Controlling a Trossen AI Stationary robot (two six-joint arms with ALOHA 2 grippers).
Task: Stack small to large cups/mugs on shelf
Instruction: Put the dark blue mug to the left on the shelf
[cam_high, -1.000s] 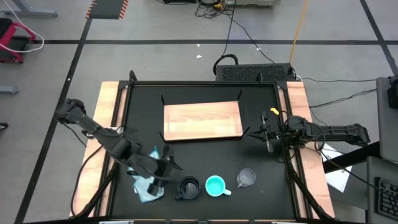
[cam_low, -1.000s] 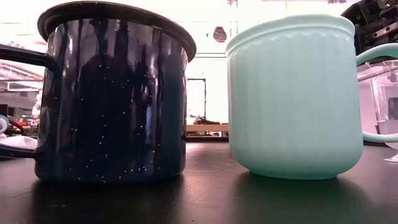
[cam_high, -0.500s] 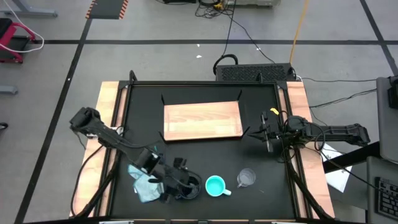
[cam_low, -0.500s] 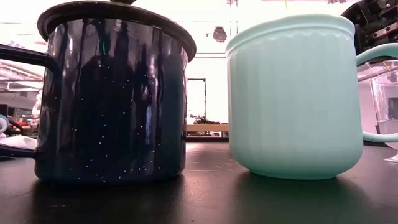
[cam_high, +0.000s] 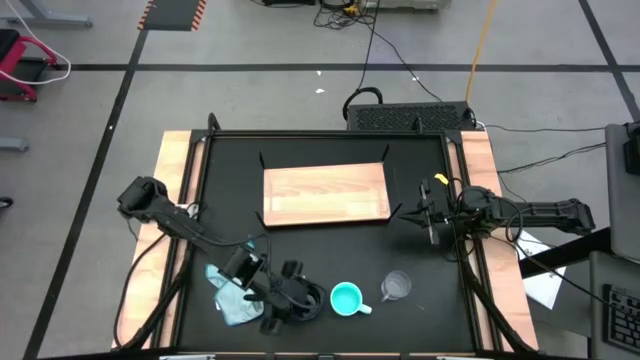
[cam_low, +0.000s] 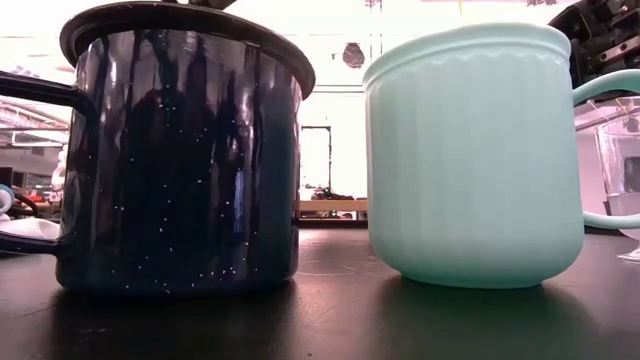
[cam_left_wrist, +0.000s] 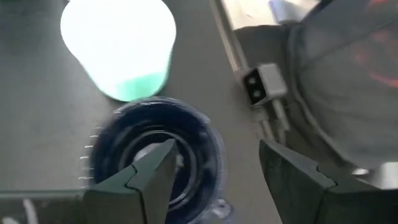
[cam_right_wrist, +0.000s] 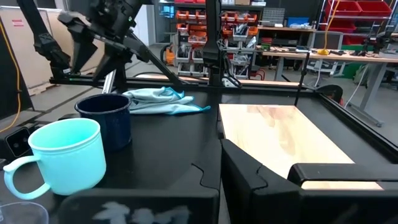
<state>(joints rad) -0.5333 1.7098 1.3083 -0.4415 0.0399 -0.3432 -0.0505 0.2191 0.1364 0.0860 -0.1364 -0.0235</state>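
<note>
— What has shifted since a second ago?
— Reaching in from beside the blue cloth (cam_high: 232, 300), the left gripper (cam_high: 291, 301) has come over the dark mug (cam_high: 303, 302) at the desk's (cam_high: 330, 250) near edge. Its jaws stand wide, one finger (cam_left_wrist: 151, 176) above the mug's mouth, the other outside the rim.
— And the rest?
— Unmoved. The turquoise mug (cam_high: 346, 298) stands just right of the dark one, the glass cup (cam_high: 397, 286) beyond it. The wooden shelf (cam_high: 326, 194) lies bare mid-desk. The right gripper (cam_high: 430, 214) waits beside the shelf, jaws closed.
— Any writing?
— No readable label on either mug; only white speckles on the dark one.
</note>
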